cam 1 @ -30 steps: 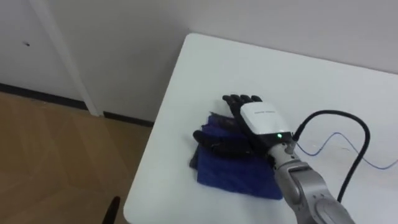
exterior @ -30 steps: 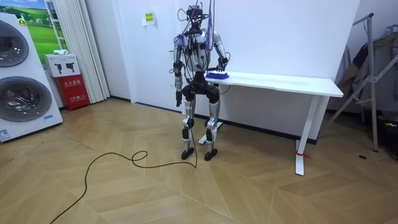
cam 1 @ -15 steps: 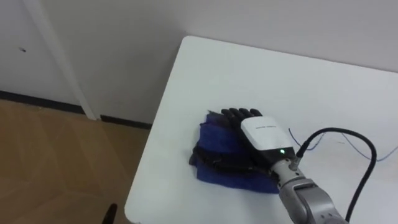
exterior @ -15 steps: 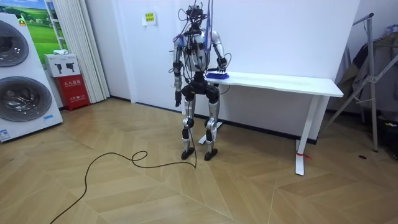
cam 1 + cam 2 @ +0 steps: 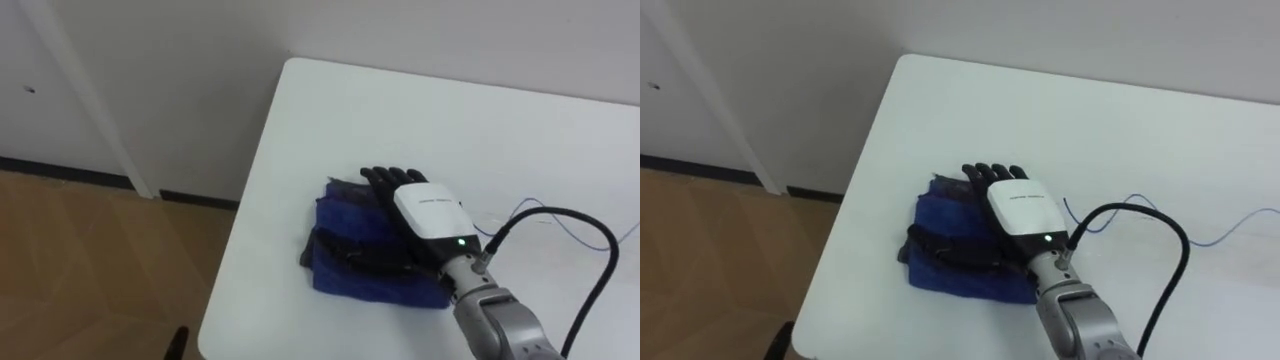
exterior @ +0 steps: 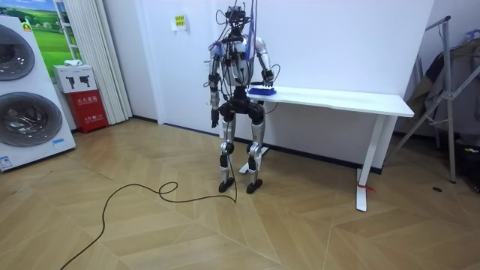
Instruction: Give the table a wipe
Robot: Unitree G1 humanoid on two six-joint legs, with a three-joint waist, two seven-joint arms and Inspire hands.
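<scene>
A dark blue cloth (image 5: 345, 255) lies bunched on the white table (image 5: 450, 120) near its left end, close to the left edge. My right hand (image 5: 425, 210) rests flat on top of it, open, fingers straight and pointing to the far side, thumb spread to the left over the cloth. In the room view I stand at the end of the table (image 6: 352, 99), right arm reaching to the cloth (image 6: 261, 91), while my left hand (image 6: 214, 118) hangs at my side.
A thin blue wire (image 5: 570, 232) lies on the table right of the hand. Wooden floor (image 5: 90, 270) drops off past the left edge. Washing machines (image 6: 22, 90) and a red box (image 6: 90, 109) stand at the room view's left, a rack (image 6: 450, 90) at its right.
My right hand has slid a little across the cloth, toward the near side. The eye view has shifted slightly.
</scene>
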